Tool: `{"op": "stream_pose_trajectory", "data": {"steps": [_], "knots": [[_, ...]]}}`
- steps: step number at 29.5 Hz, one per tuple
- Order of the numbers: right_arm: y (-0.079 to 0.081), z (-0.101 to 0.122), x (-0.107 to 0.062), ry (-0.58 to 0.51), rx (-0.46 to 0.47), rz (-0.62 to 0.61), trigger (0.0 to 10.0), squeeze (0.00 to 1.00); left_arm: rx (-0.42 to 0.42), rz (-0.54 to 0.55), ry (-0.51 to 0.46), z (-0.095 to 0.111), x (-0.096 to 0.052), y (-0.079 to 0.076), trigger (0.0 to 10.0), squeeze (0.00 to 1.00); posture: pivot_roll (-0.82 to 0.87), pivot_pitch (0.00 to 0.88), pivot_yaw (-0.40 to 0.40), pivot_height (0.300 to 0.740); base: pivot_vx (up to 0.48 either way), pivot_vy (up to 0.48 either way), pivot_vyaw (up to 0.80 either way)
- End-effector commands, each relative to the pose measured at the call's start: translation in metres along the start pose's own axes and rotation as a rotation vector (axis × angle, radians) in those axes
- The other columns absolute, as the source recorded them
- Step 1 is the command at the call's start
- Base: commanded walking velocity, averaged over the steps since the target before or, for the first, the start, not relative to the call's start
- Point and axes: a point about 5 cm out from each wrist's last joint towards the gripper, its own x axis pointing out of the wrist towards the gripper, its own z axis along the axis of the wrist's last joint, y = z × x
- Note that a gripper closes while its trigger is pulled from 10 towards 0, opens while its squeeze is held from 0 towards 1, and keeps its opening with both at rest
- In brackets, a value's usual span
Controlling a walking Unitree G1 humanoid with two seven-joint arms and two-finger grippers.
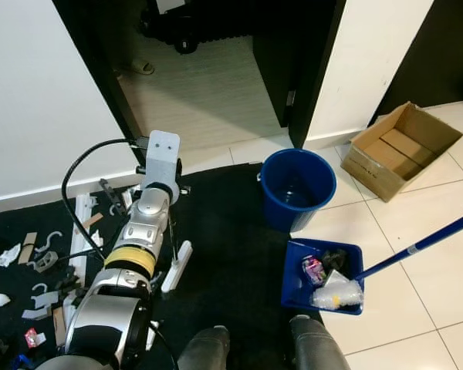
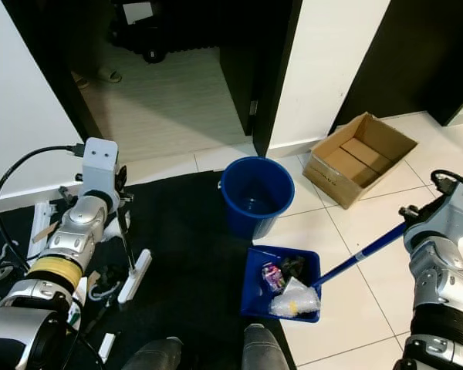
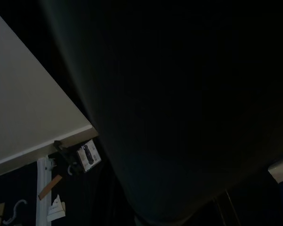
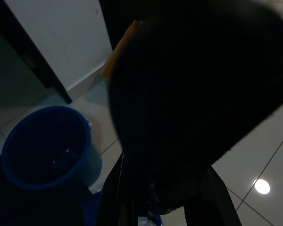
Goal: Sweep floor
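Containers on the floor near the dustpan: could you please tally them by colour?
Blue: 2, the bucket and the dustpan holding swept litter.
Brown: 1, the open cardboard box.
Total: 3.

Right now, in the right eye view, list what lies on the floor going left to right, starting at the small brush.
Small white brush on the black mat → blue bucket → blue dustpan loaded with trash → open cardboard box → right hand at the end of the dustpan's blue handle.
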Motion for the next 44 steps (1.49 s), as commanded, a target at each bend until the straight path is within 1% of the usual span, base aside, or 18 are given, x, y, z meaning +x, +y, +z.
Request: {"op": "stream_pose_trajectory", "data": {"steps": [1, 8, 9, 12, 16, 20, 21, 26, 28, 29, 33, 40, 41, 43, 44], "knots": [[-0.012, 0.019, 0.001, -0.078, 0.017, -0.043, 10.0, 0.00, -0.021, 0.007, 0.000, -0.005, -0.002, -0.002, 10.0, 0.00, -0.02, 0.032, 0.027, 0.740, 0.000, 0.000, 0.00], [-0.020, 0.027, 0.003, -0.095, 0.033, -0.071, 10.0, 0.00, -0.043, 0.018, 0.005, -0.005, -0.002, -0.002, 10.0, 0.00, -0.01, 0.035, 0.022, 0.740, 0.000, 0.000, 0.00], [-0.022, 0.029, 0.003, -0.096, 0.035, -0.076, 10.0, 0.00, -0.063, 0.022, 0.016, -0.006, -0.002, -0.003, 10.0, 0.00, -0.01, 0.035, 0.022, 0.740, 0.000, 0.000, 0.00], [-0.023, 0.030, 0.003, -0.098, 0.035, -0.077, 10.0, 0.00, -0.059, 0.022, 0.015, -0.006, -0.002, -0.003, 10.0, 0.00, -0.01, 0.038, 0.021, 0.740, 0.000, 0.000, 0.00], [-0.029, 0.034, 0.004, -0.104, 0.039, -0.097, 10.0, 0.00, -0.055, 0.034, 0.039, -0.009, -0.002, -0.003, 10.0, 0.00, -0.01, 0.040, 0.020, 0.740, 0.000, 0.000, 0.00], [-0.041, 0.047, 0.004, -0.112, 0.044, -0.118, 10.0, 0.00, -0.064, 0.030, 0.034, -0.009, -0.002, -0.003, 10.0, 0.00, -0.01, 0.040, 0.021, 0.740, 0.000, 0.000, 0.00], [-0.046, 0.058, 0.004, -0.113, 0.061, -0.113, 10.0, 0.00, -0.064, 0.029, 0.033, -0.009, -0.003, -0.003, 10.0, 0.00, -0.01, 0.040, 0.021, 0.740, 0.000, 0.000, 0.00], [-0.053, 0.078, 0.003, -0.101, 0.107, -0.061, 10.0, 0.00, -0.066, 0.025, 0.032, -0.009, -0.002, -0.002, 10.0, 0.00, -0.02, 0.038, 0.023, 0.740, 0.000, 0.000, 0.00], [-0.054, 0.079, 0.003, -0.097, 0.105, -0.051, 10.0, 0.00, -0.067, 0.024, 0.032, -0.009, -0.002, -0.002, 10.0, 0.00, -0.02, 0.038, 0.023, 0.740, 0.000, 0.000, 0.00], [-0.057, 0.082, 0.004, -0.091, 0.081, -0.046, 10.0, 0.00, -0.071, 0.017, 0.034, -0.008, -0.002, -0.003, 10.0, 0.00, -0.02, 0.037, 0.022, 0.740, 0.000, 0.000, 0.00], [-0.058, 0.082, 0.004, -0.080, 0.049, -0.042, 10.0, 0.00, -0.077, 0.011, 0.036, -0.008, -0.002, -0.004, 10.0, 0.00, -0.02, 0.036, 0.020, 0.740, 0.000, 0.000, 0.00], [-0.056, 0.083, 0.006, -0.069, 0.046, -0.033, 10.0, 0.00, -0.089, -0.003, 0.040, -0.009, -0.002, -0.005, 10.0, 0.00, -0.02, 0.036, 0.018, 0.740, 0.000, 0.000, 0.00], [-0.054, 0.079, 0.007, -0.055, 0.025, -0.023, 10.0, 0.00, -0.090, -0.010, 0.040, -0.010, -0.003, -0.006, 10.0, 0.00, -0.02, 0.036, 0.018, 0.740, 0.000, 0.000, 0.00], [-0.053, 0.078, 0.007, -0.052, 0.019, -0.021, 10.0, 0.00, -0.090, -0.012, 0.040, -0.010, -0.003, -0.006, 10.0, 0.00, -0.02, 0.036, 0.018, 0.740, 0.000, 0.000, 0.00], [-0.052, 0.073, 0.008, -0.036, -0.006, -0.016, 10.0, 0.00, -0.079, -0.008, 0.040, -0.011, -0.003, -0.006, 10.0, 0.00, -0.02, 0.035, 0.017, 0.740, 0.000, 0.000, 0.00]]}}
